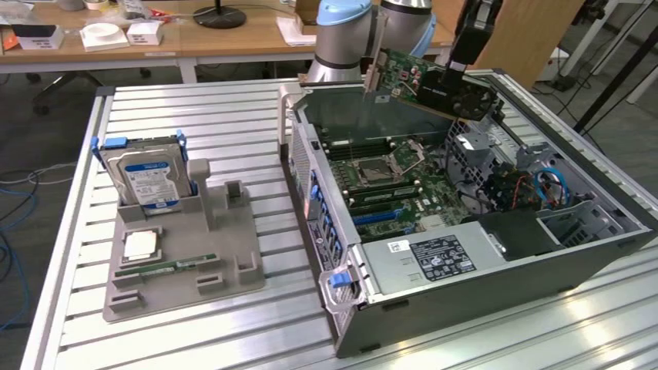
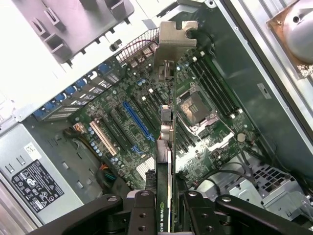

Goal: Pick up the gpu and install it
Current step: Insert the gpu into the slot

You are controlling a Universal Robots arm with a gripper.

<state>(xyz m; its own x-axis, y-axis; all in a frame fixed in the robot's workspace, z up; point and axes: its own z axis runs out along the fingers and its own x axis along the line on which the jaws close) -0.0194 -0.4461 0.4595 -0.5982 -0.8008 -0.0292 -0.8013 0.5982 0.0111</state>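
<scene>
gpu (image 1: 427, 83): upper centre, on edge, long axis slanting, bracket toward exterior view's left | gripper (image 1: 455, 71): reaching down from above, clamped on gpu

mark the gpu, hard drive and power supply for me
gpu (image 1: 411, 77), exterior view, on the green circuit board.
hard drive (image 1: 151, 181), exterior view, on its front label.
power supply (image 1: 444, 258), exterior view, on its black label.
</scene>
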